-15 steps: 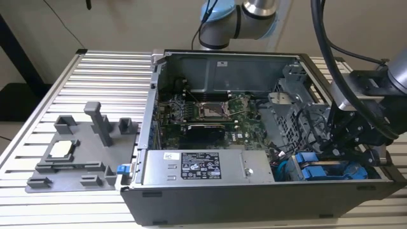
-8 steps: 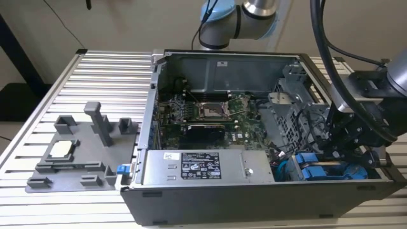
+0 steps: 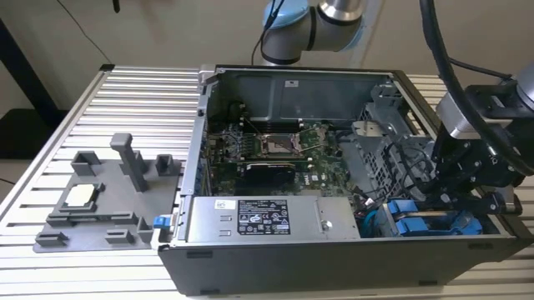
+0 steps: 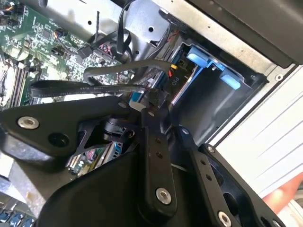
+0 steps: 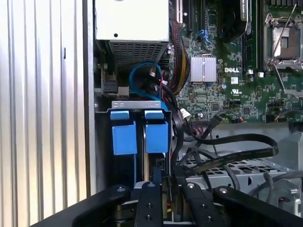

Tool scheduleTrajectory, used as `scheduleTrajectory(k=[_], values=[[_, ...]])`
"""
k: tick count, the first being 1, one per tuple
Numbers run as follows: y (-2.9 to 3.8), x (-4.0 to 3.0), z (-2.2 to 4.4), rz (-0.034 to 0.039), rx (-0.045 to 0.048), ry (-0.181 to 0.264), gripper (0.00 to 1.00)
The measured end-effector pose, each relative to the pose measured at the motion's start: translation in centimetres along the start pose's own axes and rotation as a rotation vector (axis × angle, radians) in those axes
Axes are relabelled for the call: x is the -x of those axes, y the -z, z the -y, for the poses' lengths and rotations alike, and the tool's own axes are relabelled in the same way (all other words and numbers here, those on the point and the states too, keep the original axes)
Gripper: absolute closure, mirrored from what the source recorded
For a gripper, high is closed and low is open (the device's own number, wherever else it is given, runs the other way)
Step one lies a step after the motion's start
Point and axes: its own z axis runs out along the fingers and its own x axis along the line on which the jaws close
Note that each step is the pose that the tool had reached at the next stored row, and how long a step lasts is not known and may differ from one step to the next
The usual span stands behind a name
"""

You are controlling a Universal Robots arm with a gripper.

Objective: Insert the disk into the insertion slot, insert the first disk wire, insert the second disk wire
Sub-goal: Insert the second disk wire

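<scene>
already seated, the disk (image 5: 156, 137) sits in the insertion slot (image 5: 137, 105), frame centre-left; end effector (image 5: 163, 182) pinches a black wire (image 5: 227, 156). risk: a misaligned plug may jam or bend.

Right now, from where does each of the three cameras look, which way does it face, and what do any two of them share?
Exterior view: off the arm, looking down into the open computer case on the slatted table; the arm and gripper show at this view's right.
First wrist view: on the wrist, facing the blue disk carriers and motherboard; gripper links below.
Second wrist view: on the wrist, past black gripper links toward the blue carriers.
Both wrist views share the carriers and black cables.
</scene>
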Motion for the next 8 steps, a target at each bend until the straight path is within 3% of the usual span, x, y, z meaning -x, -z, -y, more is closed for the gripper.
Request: scheduleTrajectory(k=[8], values=[[3.33, 0.42, -0.17, -0.0002, 0.0002, 0.000, 0.76]])
